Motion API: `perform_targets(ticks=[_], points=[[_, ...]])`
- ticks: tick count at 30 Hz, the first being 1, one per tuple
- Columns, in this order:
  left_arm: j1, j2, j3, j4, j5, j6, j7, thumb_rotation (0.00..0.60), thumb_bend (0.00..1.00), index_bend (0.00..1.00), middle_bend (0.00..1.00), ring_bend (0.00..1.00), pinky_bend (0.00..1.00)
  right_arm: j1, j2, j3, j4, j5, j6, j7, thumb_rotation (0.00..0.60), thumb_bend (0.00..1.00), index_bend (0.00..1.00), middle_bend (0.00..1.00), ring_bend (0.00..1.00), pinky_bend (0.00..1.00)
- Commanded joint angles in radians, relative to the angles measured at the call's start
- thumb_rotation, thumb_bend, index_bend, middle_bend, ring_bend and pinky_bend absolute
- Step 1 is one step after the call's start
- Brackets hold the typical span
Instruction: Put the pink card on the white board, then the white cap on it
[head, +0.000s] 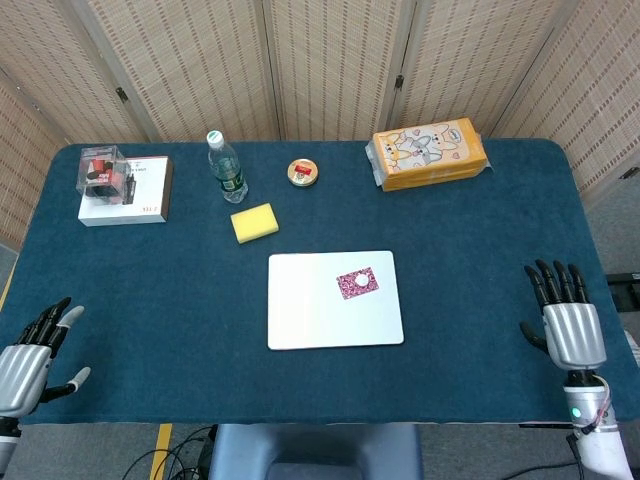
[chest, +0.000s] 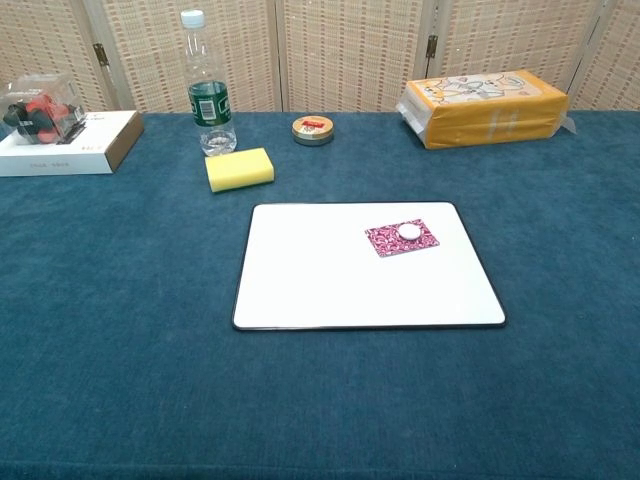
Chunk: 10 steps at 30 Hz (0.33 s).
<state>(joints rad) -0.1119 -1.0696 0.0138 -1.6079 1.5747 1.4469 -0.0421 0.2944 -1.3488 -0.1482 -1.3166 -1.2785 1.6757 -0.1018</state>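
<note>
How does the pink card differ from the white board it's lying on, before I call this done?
The pink card is far smaller than the white board, covering only a patch near its far right corner. The card is patterned pink; the board is plain white with a thin dark edge. The card sits slightly askew, while the board lies square to the table edge. The card carries the white cap; the board's other surface is bare. Both lie flat and are rectangular.
</note>
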Motion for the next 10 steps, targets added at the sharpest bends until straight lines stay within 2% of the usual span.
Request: perform_targets(ticks=[1, 10], points=[[0.000, -0.012, 0.000, -0.013, 0.006, 0.005, 0.024, 0.600, 0.29, 0.00, 0.00, 0.05, 0.20, -0.074, 0.013, 0.024, 0.039, -0.020, 0.024, 0.094, 0.600, 0.11, 0.10, 0.08, 0.00, 0.00], [-0.011, -0.027, -0.005, -0.004, 0.008, -0.001, 0.038, 0.600, 0.29, 0.00, 0.00, 0.05, 0.20, -0.121, 0.111, 0.035, -0.099, -0.058, -0.036, 0.106, 0.600, 0.11, 0.06, 0.07, 0.00, 0.00]])
